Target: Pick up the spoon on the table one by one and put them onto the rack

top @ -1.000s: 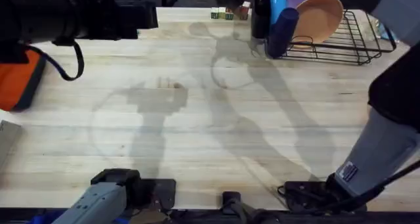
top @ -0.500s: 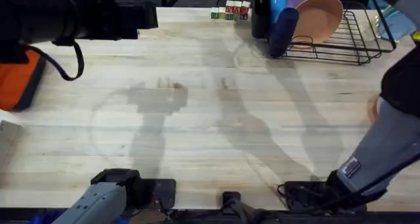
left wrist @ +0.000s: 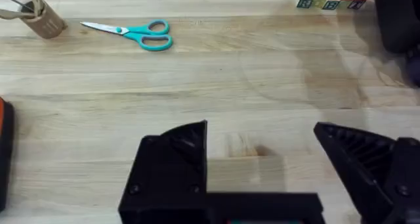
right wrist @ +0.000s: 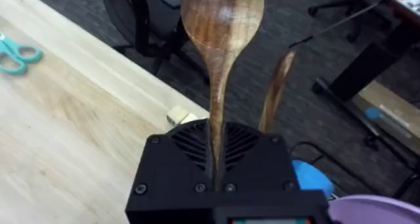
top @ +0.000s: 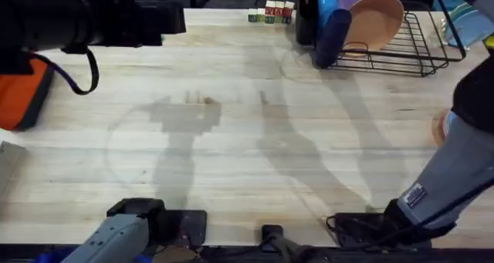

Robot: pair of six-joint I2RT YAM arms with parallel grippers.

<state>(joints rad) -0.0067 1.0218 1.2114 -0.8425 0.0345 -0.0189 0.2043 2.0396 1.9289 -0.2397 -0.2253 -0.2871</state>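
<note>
right claw (right wrist: 216, 161) clamps a wooden spoon (right wrist: 220, 27) by its handle.

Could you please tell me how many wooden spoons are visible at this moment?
2. One spoon is clamped by its handle in the right gripper, bowl pointing away. A second spoon shows just beside it, partly hidden; what holds it is unclear.

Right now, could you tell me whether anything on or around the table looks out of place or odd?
Nothing looks spilled or damaged. The only stray item is a pair of teal scissors lying flat on the table, which is no part of the spoon job. The right gripper holds one wooden spoon, bowl outward.
</note>
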